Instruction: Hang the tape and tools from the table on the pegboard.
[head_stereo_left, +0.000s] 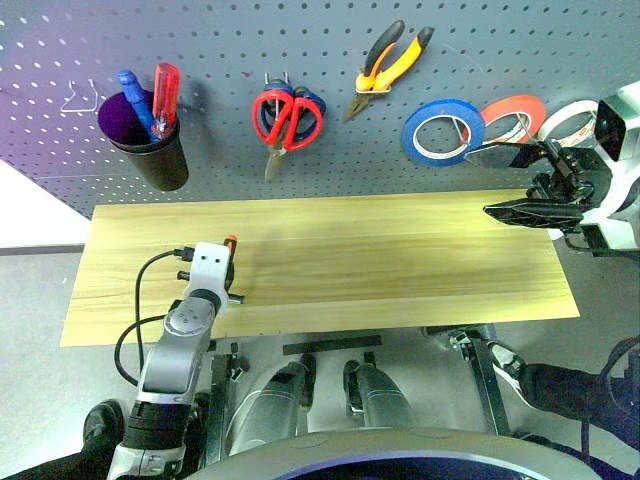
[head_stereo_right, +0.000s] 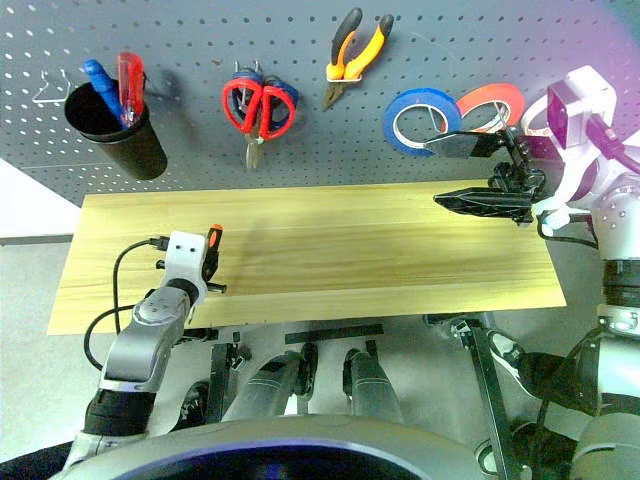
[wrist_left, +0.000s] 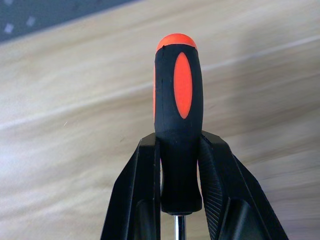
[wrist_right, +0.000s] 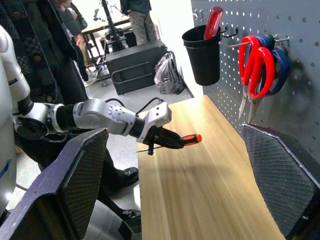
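Left eye view: black cup (head_stereo_left: 150, 150) on pegboard (head_stereo_left: 330, 40).

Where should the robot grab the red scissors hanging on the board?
Probably the red scissors are best taken at their closed blades, from below and straight on: the handle loops hang on a hook with the blue scissors tucked behind, while the blades dangle free against the pegboard.

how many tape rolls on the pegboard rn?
3, hanging in a row at the board's right: blue tape roll, red-orange tape roll, cream-white tape ring, partly behind the right arm.
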